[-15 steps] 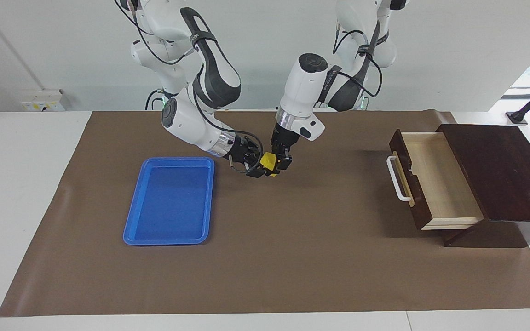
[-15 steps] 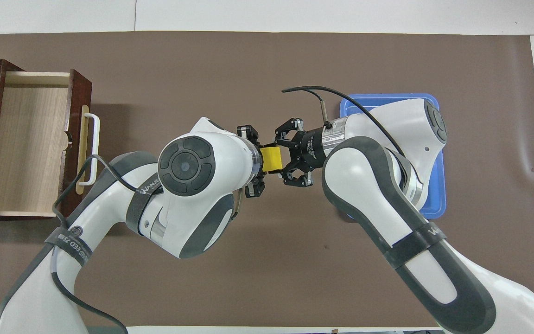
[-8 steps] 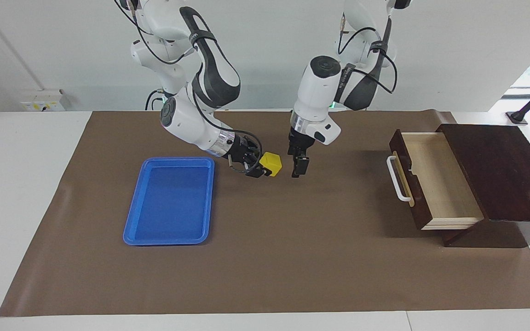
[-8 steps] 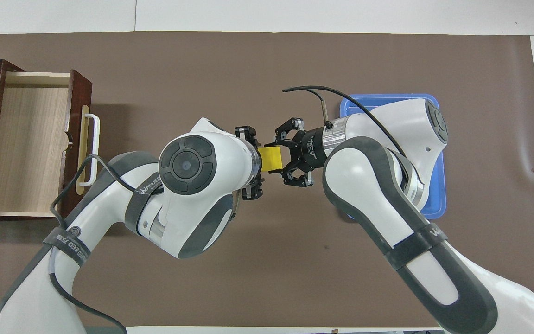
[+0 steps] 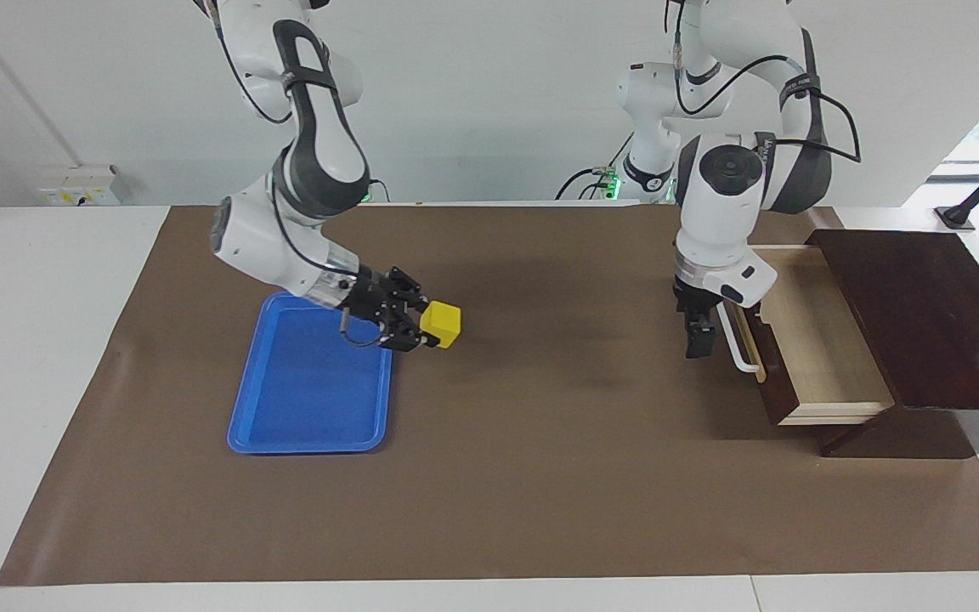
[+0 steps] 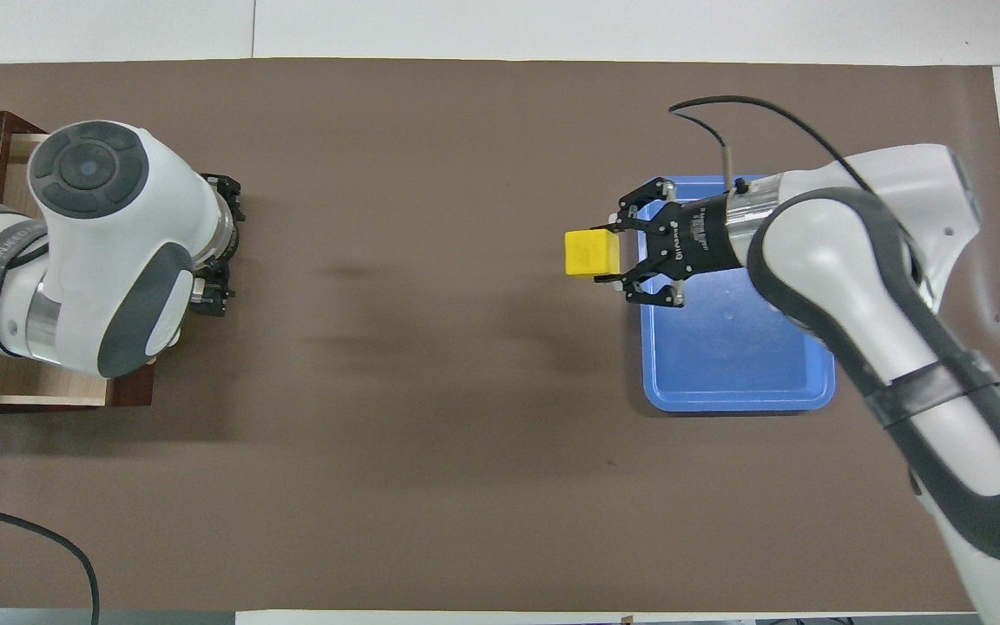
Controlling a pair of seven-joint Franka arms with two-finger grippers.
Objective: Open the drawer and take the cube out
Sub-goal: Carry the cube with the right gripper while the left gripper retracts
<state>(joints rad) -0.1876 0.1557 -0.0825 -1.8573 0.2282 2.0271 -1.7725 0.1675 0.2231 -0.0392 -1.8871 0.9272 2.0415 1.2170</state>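
1. While both arms were over the brown mat, the count stood at one drawer, one cube, one blue tray and two grippers.
2. The right gripper was pinching the yellow cube between its fingers, in the air over the mat just beside the tray's edge toward the drawer; in the overhead view the cube sat at about 9 o'clock from the gripper.
3. The drawer stood pulled out of the dark wooden box at the left arm's end of the table, its pale interior showing nothing inside.
4. The left gripper hung pointing down in front of the drawer, close to the white handle. Its fingers were spread; whether it touched the handle could not be told.
5. Seen from overhead, the left arm's wrist covered most of the drawer and all of the handle; only the tips of the left gripper showed.
6. The right arm covered part of the tray at about 3 o'clock from the cube, and both arms' upper links were cut off by the frame.
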